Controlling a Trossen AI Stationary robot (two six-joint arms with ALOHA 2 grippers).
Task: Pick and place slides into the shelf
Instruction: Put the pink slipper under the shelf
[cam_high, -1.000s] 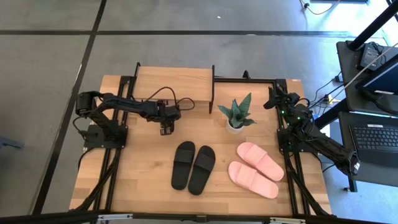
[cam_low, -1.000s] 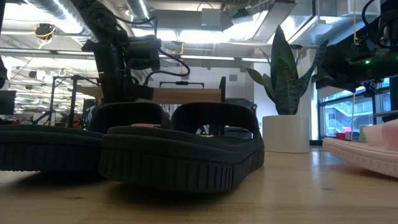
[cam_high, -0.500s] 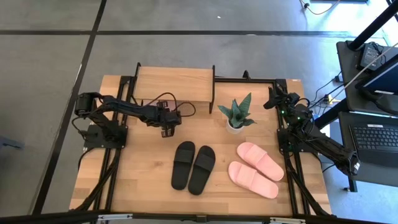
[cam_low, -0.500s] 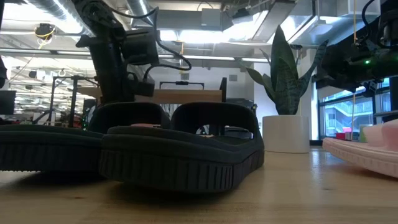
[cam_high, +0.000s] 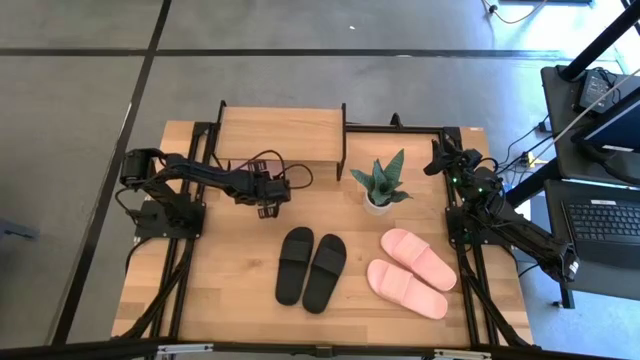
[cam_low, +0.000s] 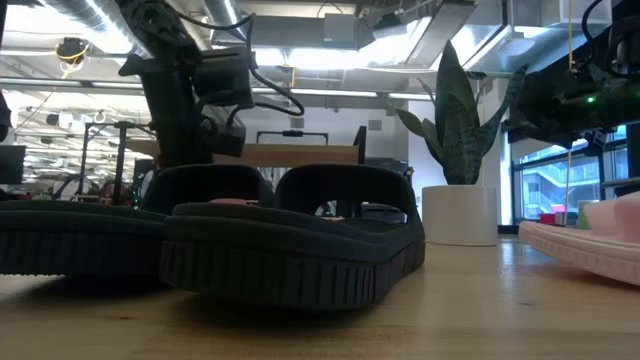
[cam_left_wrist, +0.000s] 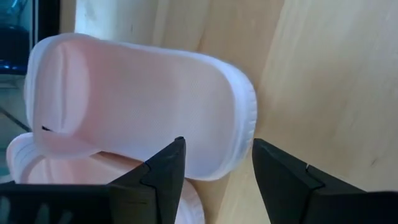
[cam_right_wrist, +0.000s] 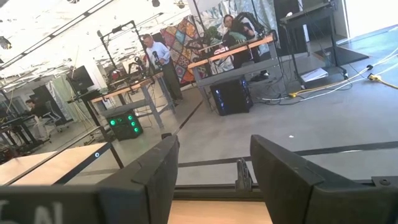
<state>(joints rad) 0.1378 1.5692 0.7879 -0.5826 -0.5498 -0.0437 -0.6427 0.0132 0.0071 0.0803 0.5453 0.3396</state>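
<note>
From above, the left gripper (cam_high: 266, 209) was seen just before the shelf (cam_high: 280, 134), with the black slides (cam_high: 311, 265) nearer it than the right gripper (cam_high: 437, 160), their long axes running away from it. In the left wrist view, its fingers (cam_left_wrist: 163, 168) stood open, empty, over pink slides (cam_left_wrist: 143, 106). In the right wrist view, open fingers (cam_right_wrist: 158, 168) held nothing. No writing was legible.
</note>
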